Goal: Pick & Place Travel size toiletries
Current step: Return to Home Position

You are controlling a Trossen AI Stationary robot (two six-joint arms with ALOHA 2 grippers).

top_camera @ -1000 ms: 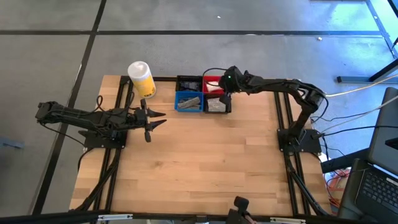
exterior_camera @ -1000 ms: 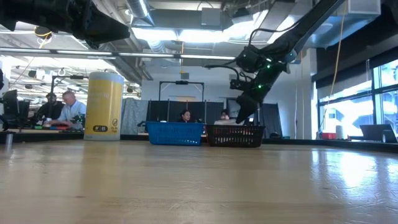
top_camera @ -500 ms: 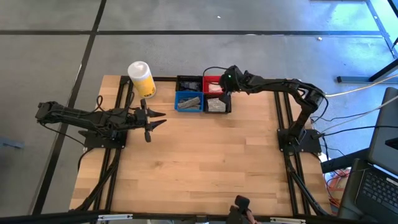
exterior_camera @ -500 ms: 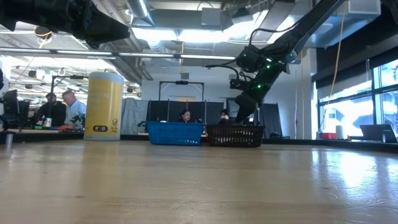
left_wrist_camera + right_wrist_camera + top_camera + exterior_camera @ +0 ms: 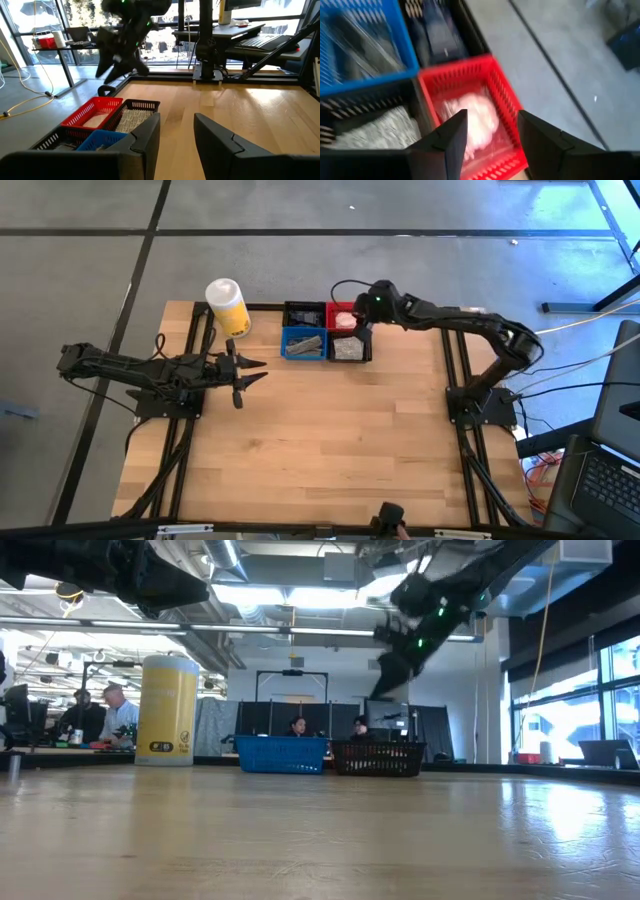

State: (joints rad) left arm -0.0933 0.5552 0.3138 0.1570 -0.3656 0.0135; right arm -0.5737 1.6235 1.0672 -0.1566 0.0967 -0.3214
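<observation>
A: What has moved?
B: The right gripper [image 5: 491, 120] has lifted away from the bins. It now hangs above the red bin [image 5: 506, 102], its fingers apart and holding nothing.
A: And the other arm?
B: The left gripper [image 5: 176, 119] waits over the left side of the table [image 5: 320, 440], well apart from the bins, fingers spread and empty.
A: How many bins?
B: Four in a tight square: one red, one blue, two black. One yellow container [image 5: 228, 306] stands near them.
A: The toiletries?
B: One white wad [image 5: 472, 120] lies in the red bin. Dark tubes [image 5: 437, 30] are in the back black bin [image 5: 472, 35] and clear packets [image 5: 365, 40] in the blue bin [image 5: 409, 47]. A pale heap [image 5: 375, 132] fills the front black bin [image 5: 370, 100]. I cannot count those.
</observation>
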